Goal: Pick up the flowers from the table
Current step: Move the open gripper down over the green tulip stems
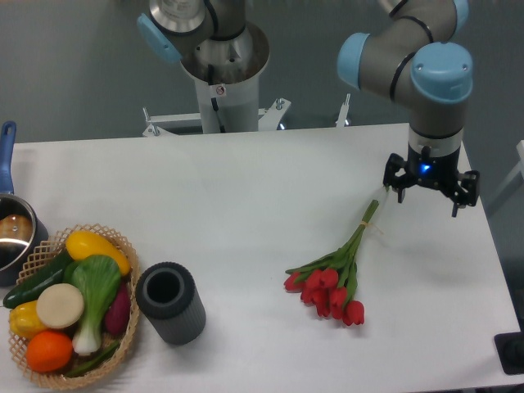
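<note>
Tulips [334,282], a tied bunch with red closed buds and long green stems, lay flat on the white desk [246,205] in the lower right of the frame. The buds pointed toward the lower edge; the stem ends pointed up and right, toward the gripper [431,187]. The bunch rested free on the desk, touched by nothing.

The gripper hung from the arm at the right of the frame, just beside the stem tips and apparently above them. This placement suited a grasp on the thin stems rather than on the fragile buds. The pickup had not yet been made.

The jaws were wide open: the fingertips were dark, small and seen from above, with a clear gap between them. They held nothing visible.

A grey cylindrical holder [169,302] stood upright in the lower left, just beside a wicker basket [123,246] of produce, well apart from the tulips. A pot [12,233] with a blue handle was cut off by the left edge. The arm's upper links were cut off by the top edge.
</note>
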### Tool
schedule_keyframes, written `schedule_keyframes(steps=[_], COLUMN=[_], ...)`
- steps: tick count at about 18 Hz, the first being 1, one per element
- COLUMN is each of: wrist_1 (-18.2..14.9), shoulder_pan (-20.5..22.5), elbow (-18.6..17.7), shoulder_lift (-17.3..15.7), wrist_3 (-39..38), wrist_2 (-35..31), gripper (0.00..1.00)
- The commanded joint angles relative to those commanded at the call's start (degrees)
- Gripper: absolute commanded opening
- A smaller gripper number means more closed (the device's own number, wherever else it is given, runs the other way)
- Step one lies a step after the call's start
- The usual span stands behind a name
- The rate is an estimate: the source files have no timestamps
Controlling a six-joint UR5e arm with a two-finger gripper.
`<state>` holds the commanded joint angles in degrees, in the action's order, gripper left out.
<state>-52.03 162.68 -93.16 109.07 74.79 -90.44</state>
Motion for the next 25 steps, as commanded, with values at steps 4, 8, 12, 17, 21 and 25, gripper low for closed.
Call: schedule_keyframes(steps=[4,8,12,17,21,25], wrist_1=[0.0,0.2,1.0,7.7,8.2,8.2], shoulder_pan=[0.1,-0.3,-1.0,-2.2,-5.2,-8.9], elbow=[0.2,-2.3,-6.0,-13.6,-13.1,-11.4], shoulder_lift=[0.1,-0.2,-1.3,-1.8,0.0,2.7], wrist_3=[-0.1,-0.3,-0.8,-1.1,-1.2,-3.3], wrist_2=[0.2,0.2,0.0,0.6,0.6,0.6], gripper=[1.0,1.0,1.0,1.0,1.0,1.0])
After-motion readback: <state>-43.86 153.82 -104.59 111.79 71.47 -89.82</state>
